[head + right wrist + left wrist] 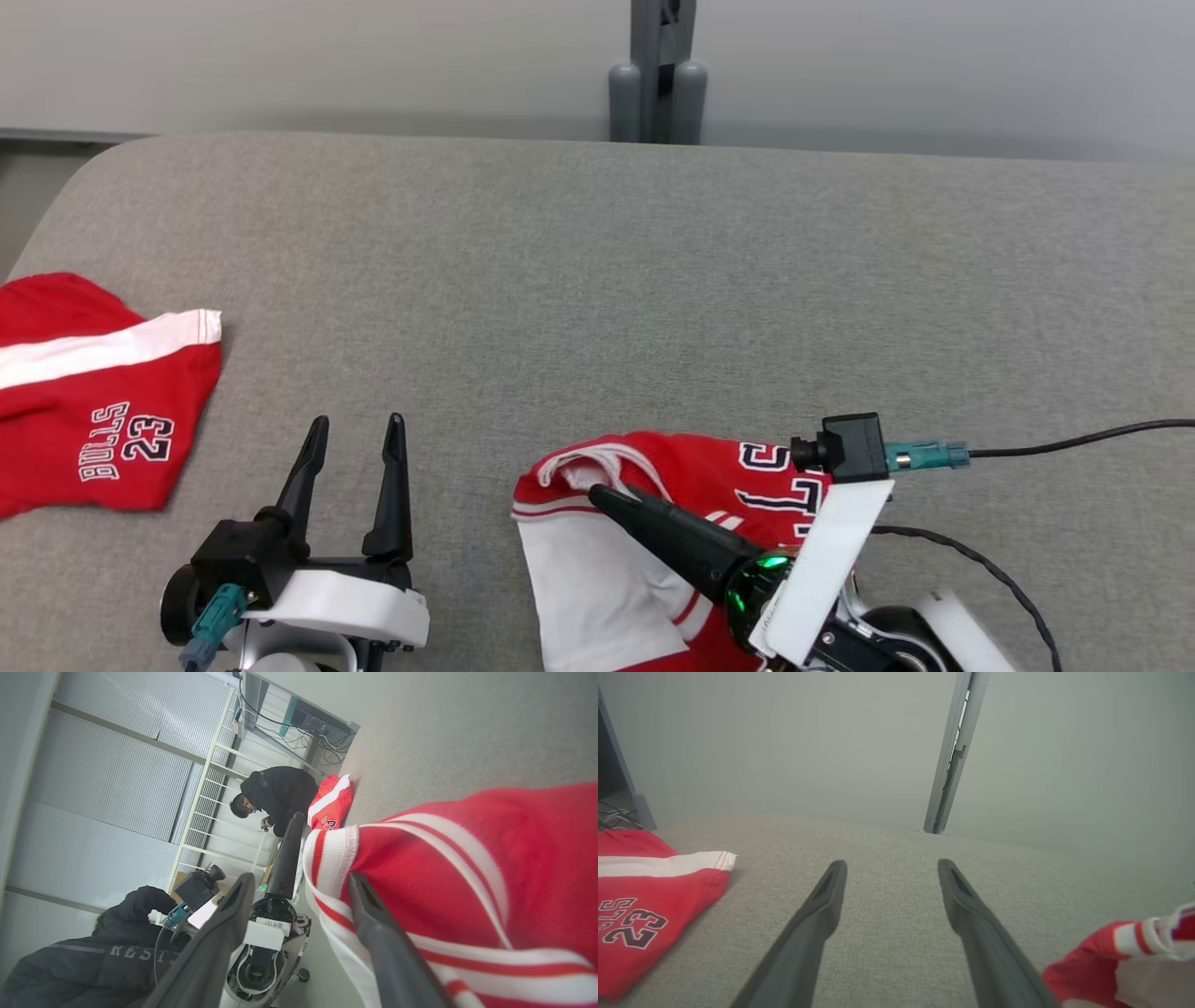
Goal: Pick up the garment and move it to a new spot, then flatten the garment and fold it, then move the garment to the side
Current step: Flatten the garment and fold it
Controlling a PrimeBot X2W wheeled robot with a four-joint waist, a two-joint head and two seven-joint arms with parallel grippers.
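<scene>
The garment (644,569), a red jersey with white panels and striped trim, lies crumpled on the grey cushion (597,280) at the front right. My right gripper (602,495) is turned on its side over it. In the right wrist view that gripper (299,879) stands open, one finger lying on the garment (467,882) and the striped hem beside it. My left gripper (356,425) is open over bare cushion to the garment's left. In the left wrist view its fingers (892,864) hold nothing, and the garment (1111,961) shows at the lower right.
Red shorts (93,401) with a white stripe and "BULLS 23" lie at the cushion's left edge, also seen as shorts (644,896). A grey post (658,70) stands behind the cushion. Two persons in dark jackets (280,793) are off to the side.
</scene>
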